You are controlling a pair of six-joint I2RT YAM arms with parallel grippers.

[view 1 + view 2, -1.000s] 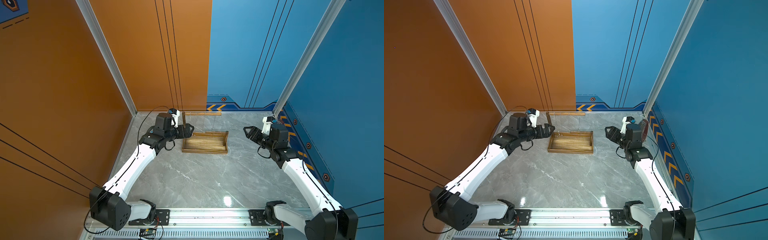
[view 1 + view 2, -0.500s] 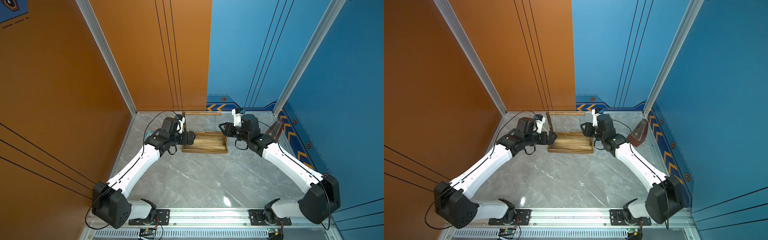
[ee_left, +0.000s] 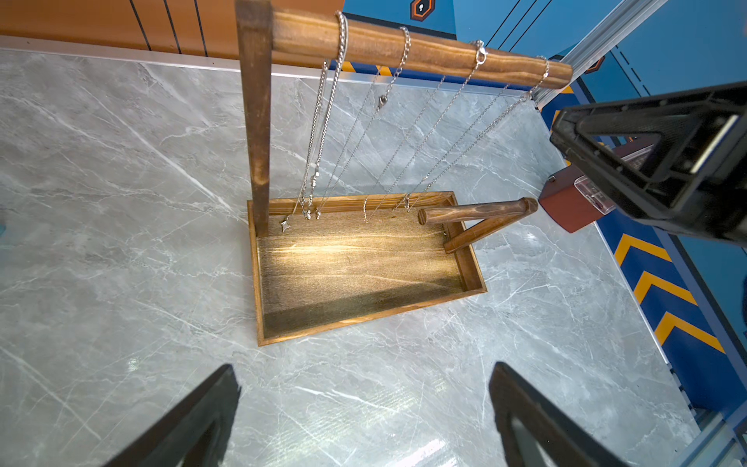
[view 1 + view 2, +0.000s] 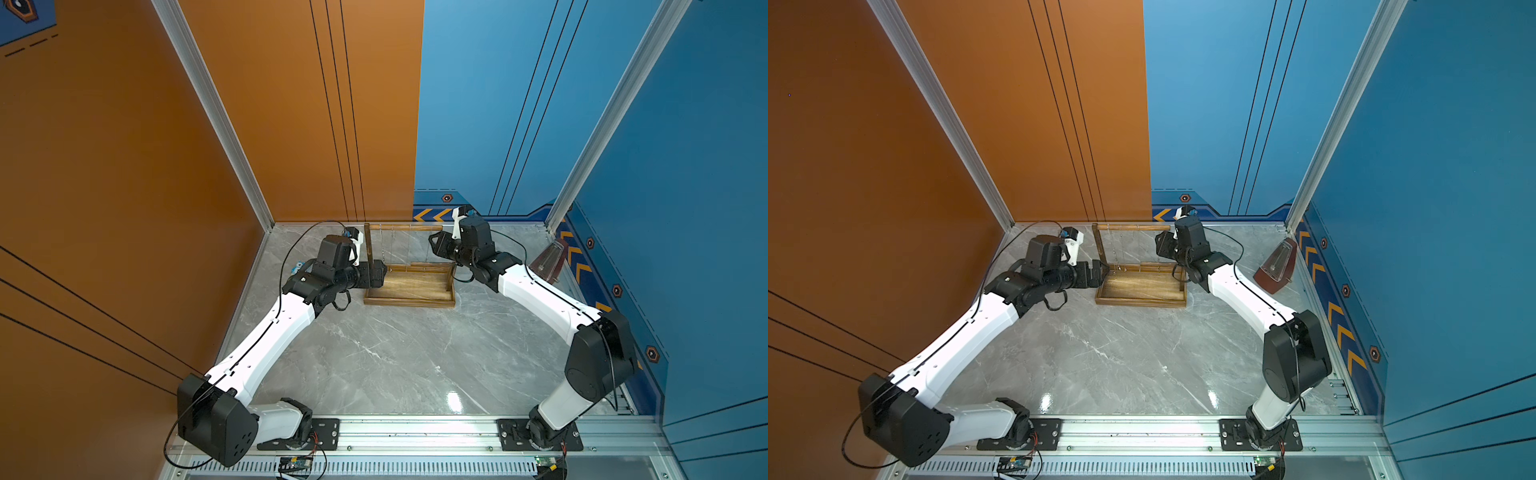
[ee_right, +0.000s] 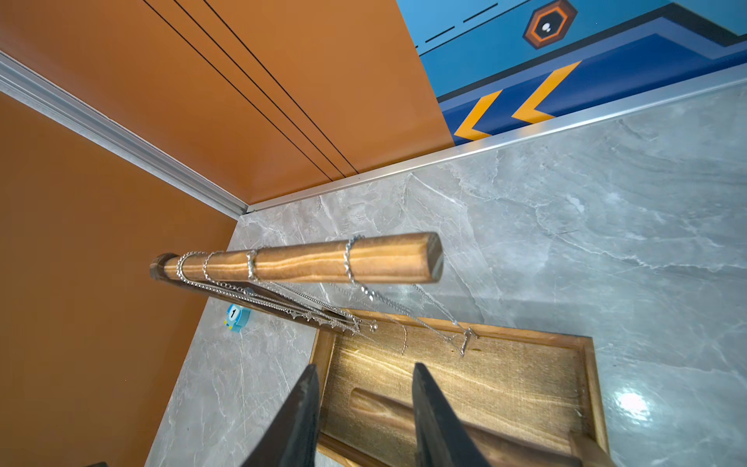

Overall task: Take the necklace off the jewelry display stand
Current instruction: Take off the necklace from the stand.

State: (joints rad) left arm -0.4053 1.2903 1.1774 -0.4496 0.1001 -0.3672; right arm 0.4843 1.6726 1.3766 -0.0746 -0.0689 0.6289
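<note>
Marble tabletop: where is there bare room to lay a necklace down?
Widest bare marble: between the jewelry display stand's tray front and the front rail, flanked by the left arm and right arm. The tray's front half is bare too. Crowded: under the top rod where necklaces hang, and beside the tray, where the left hand, right hand and metronome sit.

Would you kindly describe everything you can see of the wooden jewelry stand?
The jewelry stand is brown stained wood: a shallow rectangular tray, one upright corner post, a round top rod carrying four silver chains, and a shorter low rod. It stands upright on the grey marbled table.
</note>
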